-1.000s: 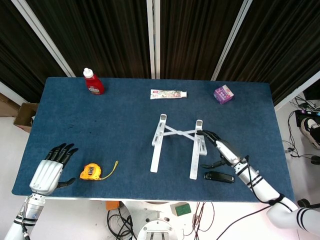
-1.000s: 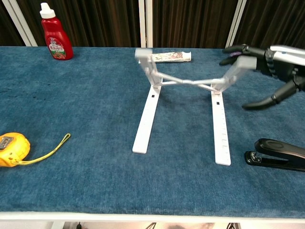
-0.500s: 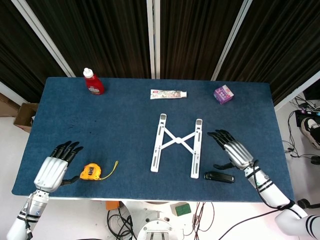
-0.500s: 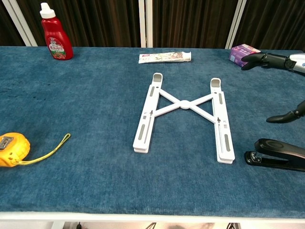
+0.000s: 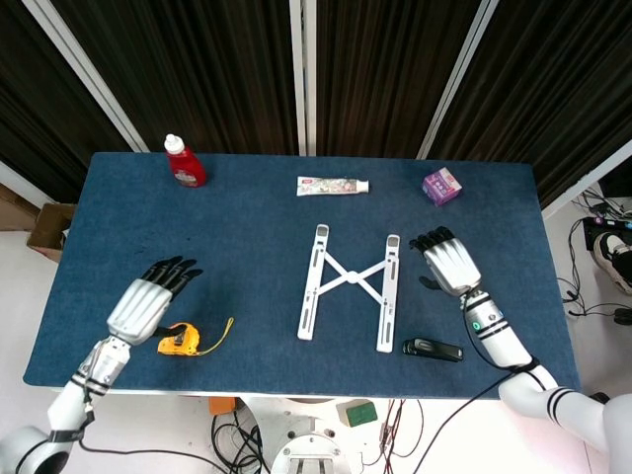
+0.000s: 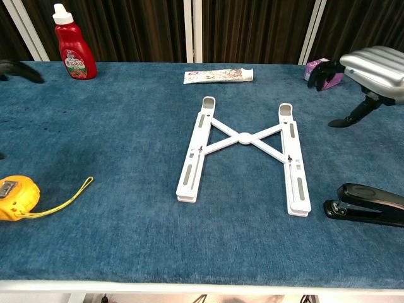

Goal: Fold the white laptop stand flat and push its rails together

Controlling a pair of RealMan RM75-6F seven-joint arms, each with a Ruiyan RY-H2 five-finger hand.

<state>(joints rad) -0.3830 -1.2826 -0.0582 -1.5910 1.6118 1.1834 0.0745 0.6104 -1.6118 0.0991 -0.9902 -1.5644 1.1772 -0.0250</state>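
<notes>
The white laptop stand (image 5: 351, 285) (image 6: 243, 153) lies flat on the blue table, its two rails spread apart and joined by a crossed brace. My right hand (image 5: 446, 263) (image 6: 372, 71) hovers open just right of the right rail, fingers apart, holding nothing. My left hand (image 5: 148, 299) is open too, above the table's left side, far from the stand; in the chest view only its dark fingertips (image 6: 16, 69) show at the left edge.
A yellow tape measure (image 5: 180, 341) (image 6: 16, 197) lies under the left hand. A black stapler (image 5: 433, 349) (image 6: 364, 204) sits near the front right. A red bottle (image 5: 184, 162), a toothpaste tube (image 5: 333, 186) and a purple box (image 5: 441, 186) stand along the back.
The stand dropped from raised to flat after my right hand released it. That hand then pulled back right and moved farther up the table. My left hand moved toward the middle.
</notes>
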